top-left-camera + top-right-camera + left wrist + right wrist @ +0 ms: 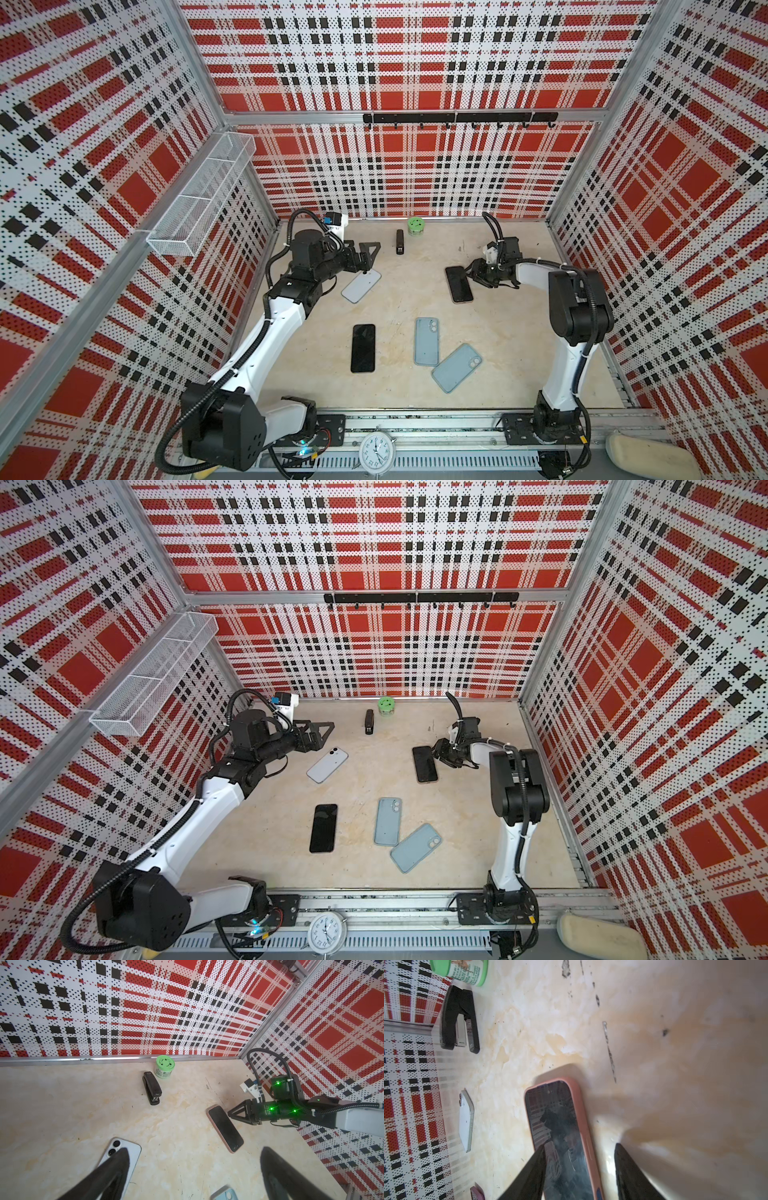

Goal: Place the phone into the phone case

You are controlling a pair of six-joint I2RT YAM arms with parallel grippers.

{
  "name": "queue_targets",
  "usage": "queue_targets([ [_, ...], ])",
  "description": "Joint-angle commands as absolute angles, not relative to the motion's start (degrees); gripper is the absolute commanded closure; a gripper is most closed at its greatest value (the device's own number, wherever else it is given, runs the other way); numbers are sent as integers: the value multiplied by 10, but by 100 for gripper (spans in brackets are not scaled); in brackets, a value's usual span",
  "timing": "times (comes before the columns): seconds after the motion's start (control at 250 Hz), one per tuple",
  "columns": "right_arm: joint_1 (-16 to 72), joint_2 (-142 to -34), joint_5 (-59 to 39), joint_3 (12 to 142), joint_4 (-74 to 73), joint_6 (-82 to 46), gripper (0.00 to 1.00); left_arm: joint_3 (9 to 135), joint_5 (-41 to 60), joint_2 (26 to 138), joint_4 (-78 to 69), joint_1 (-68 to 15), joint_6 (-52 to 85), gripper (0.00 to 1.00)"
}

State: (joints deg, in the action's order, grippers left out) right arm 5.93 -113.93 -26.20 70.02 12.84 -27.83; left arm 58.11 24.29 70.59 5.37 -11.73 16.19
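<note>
A black-screened phone in a pink phone case (459,284) (560,1136) lies flat at the right of the table. My right gripper (473,272) (580,1145) is open at its far end, one finger over the screen and the other on the table beside the pink rim. A white phone (361,285) (124,1153) lies camera side up at the left, with my left gripper (368,255) (196,1151) wide open above its far end. A bare black phone (363,348) and two light blue cases (427,341) (456,368) lie nearer the front.
A black stapler (400,242) and a green-lidded jar (415,226) stand by the back wall. A wire basket (199,203) hangs on the left wall and a hook rail (459,118) on the back wall. A white clock (377,452) sits at the front rail.
</note>
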Motion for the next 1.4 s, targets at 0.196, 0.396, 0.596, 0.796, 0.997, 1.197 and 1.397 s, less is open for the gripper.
queue_targets([
  [0.196,103,-1098,-229,662,139,-267,42,561,225,674,44,-124,183,1],
  [0.396,124,-1077,-220,644,136,-281,41,551,222,660,45,-124,189,1],
  [0.596,126,-1058,-210,636,145,-282,41,543,217,648,50,-124,195,1],
  [0.796,126,-1001,-187,654,181,-275,40,542,174,639,88,-109,210,0],
  [0.997,133,-875,-131,642,194,-263,40,517,188,649,107,14,337,1],
  [1.197,145,-775,-68,625,268,-231,39,459,326,685,52,113,405,1],
  [1.397,174,-710,-57,594,301,-215,38,472,168,669,221,64,331,0],
])
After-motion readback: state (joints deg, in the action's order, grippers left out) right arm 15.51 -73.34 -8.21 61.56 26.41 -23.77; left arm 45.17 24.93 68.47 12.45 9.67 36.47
